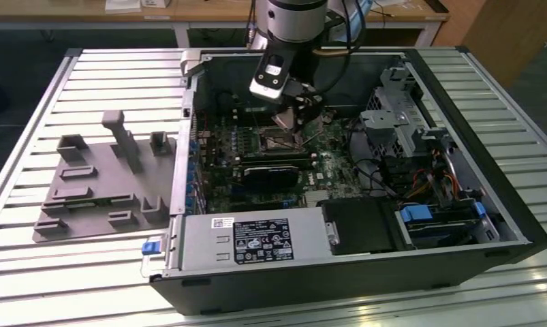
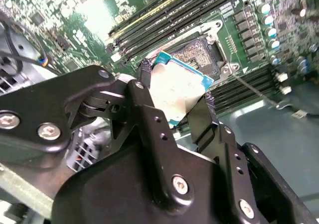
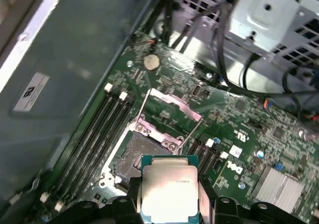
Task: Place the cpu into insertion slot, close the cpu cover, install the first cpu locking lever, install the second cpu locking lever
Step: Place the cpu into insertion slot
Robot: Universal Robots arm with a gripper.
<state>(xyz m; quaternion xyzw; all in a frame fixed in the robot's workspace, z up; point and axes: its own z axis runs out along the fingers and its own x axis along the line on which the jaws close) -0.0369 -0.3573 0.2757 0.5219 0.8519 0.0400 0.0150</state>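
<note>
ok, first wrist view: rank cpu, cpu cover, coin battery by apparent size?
1-2. cpu and cpu cover: look alike, and the cpu is nearer the camera, so unranked.
3. coin battery: clearly smallest.

- Slatted metal table (image 1: 37,286) – ribbed silver top running edge to edge across the exterior view.
- Bright glare on the slats (image 1: 346,317) along the near edge – light from above.
- Wooden bench (image 1: 210,13) behind the table, pale top on white legs (image 1: 180,34).
- Dark floor (image 1: 539,92) past the table's far corners.
- Brown wooden panel (image 1: 501,27) standing at the exterior view's upper right.
</note>
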